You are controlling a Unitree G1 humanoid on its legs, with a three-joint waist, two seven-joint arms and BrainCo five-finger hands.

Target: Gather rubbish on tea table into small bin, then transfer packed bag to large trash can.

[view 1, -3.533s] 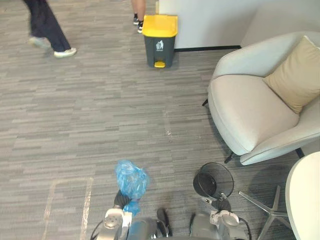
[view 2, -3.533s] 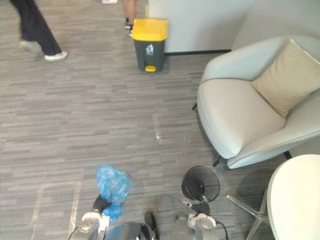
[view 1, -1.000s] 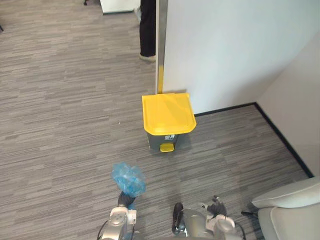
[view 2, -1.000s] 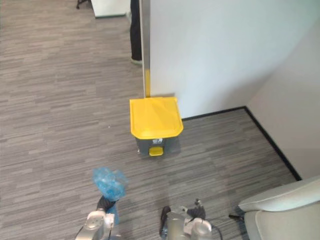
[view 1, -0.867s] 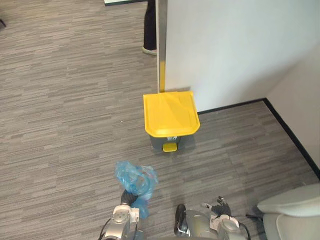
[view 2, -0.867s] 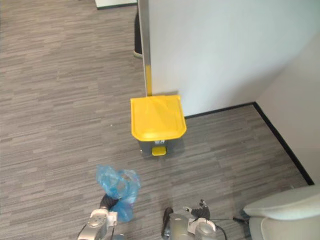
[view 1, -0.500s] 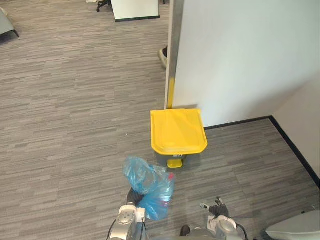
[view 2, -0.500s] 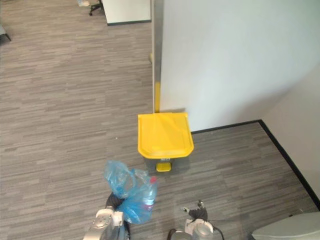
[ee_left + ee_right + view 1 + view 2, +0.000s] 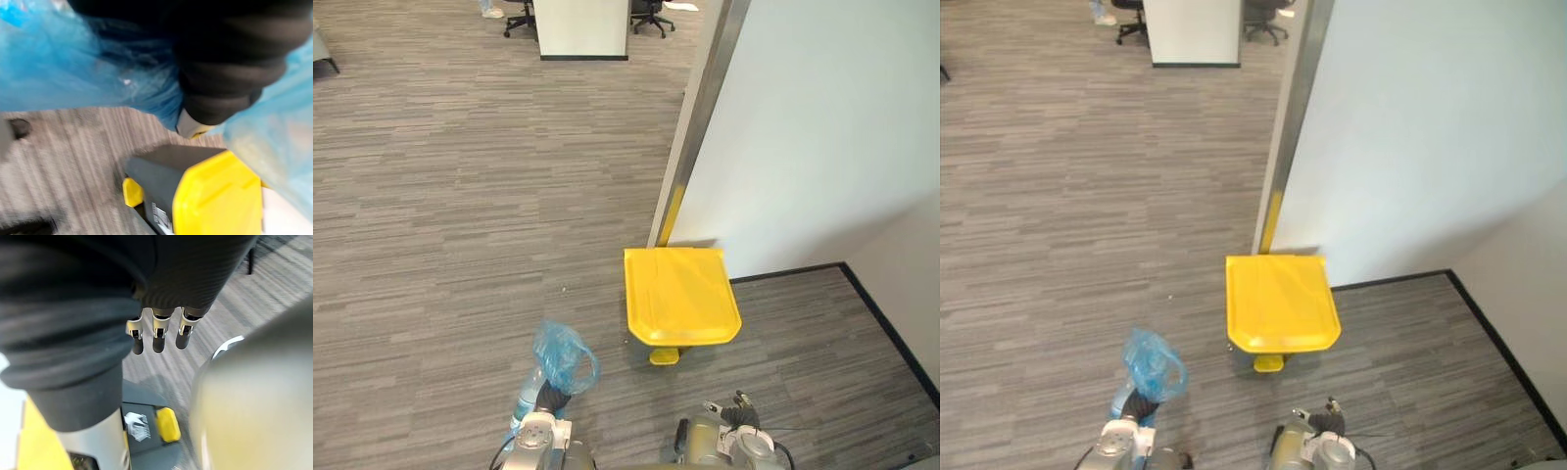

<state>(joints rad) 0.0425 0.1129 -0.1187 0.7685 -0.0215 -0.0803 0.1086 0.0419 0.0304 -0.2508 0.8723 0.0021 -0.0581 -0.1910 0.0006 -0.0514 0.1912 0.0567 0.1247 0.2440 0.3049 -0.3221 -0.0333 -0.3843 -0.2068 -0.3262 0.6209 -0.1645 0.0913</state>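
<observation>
The left hand (image 9: 549, 398) is clenched on the gathered neck of the translucent blue plastic rubbish bag (image 9: 564, 356). The bag is held off the floor at the near left, puffing above the fist, with what looks like a clear bottle (image 9: 525, 401) sagging beside it. The bag is probably light, soft and slippery. The film would tear if snagged, so the bunched neck is the sound place to hold.

Just right of it and a little farther stands the grey pedal bin with a yellow lid (image 9: 680, 294). The lid is down, and that is what stands in the way. The yellow foot pedal (image 9: 664, 357) faces the robot.

The right hand (image 9: 156, 335) hangs with straight fingers, holding nothing. A white wall (image 9: 822, 147) with a metal edge post (image 9: 700, 108) backs the bin. Grey striped carpet (image 9: 440, 196) stretches to the left.
</observation>
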